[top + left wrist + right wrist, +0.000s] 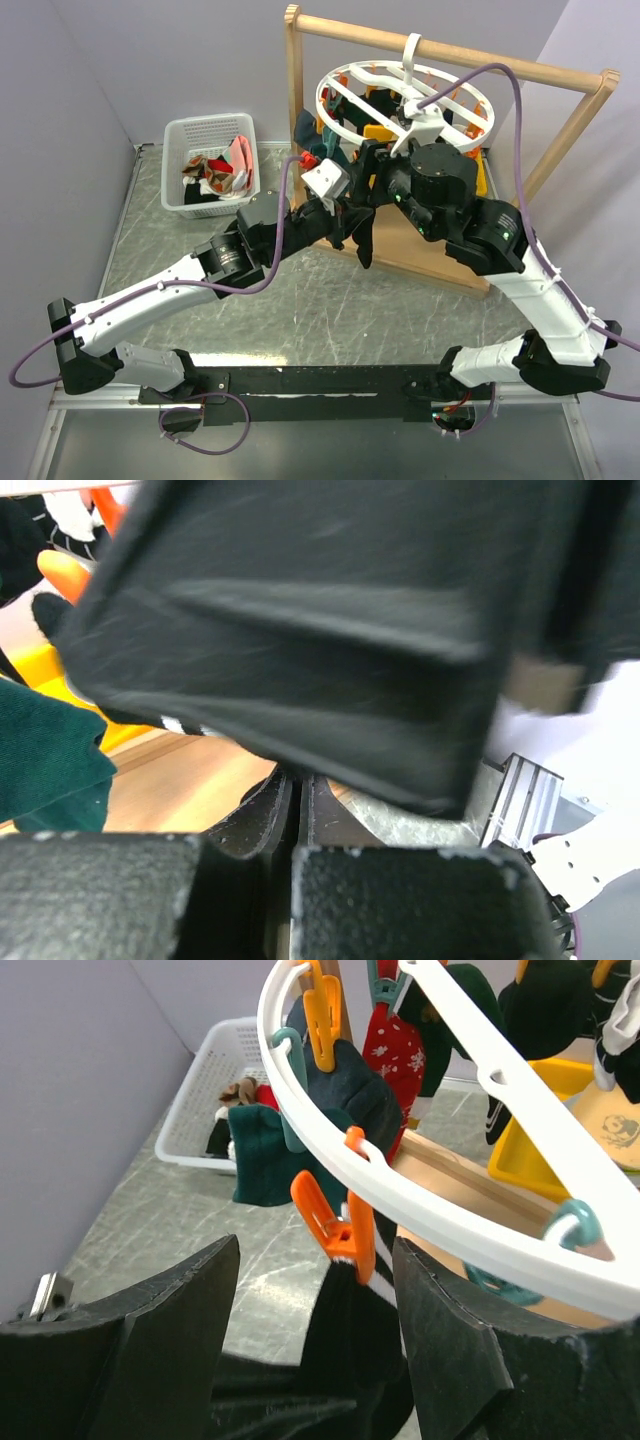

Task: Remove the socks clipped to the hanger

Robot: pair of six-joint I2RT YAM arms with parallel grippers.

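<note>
The hanger [405, 105] is a white ring hung from the wooden rail, and its rim [420, 1200] crosses the right wrist view. A black sock with white stripes [355, 1330] hangs from an orange clip [335, 1222] on the near rim. My right gripper [315, 1260] is open, with one finger on each side of that clip and not touching it. Lower down, my left gripper [345, 215] is shut on the same black sock [363, 240]; its jaws meet tight under the blurred black finger of my right gripper. Dark teal [265, 1155] and red [398, 1050] socks stay clipped further round.
A white basket [210, 165] at the back left holds several loose socks. The tall wooden frame [450, 50] stands on a wooden board [420, 250] behind both grippers. A yellow tray [535, 1140] sits under the ring. Grey walls close in the left and back.
</note>
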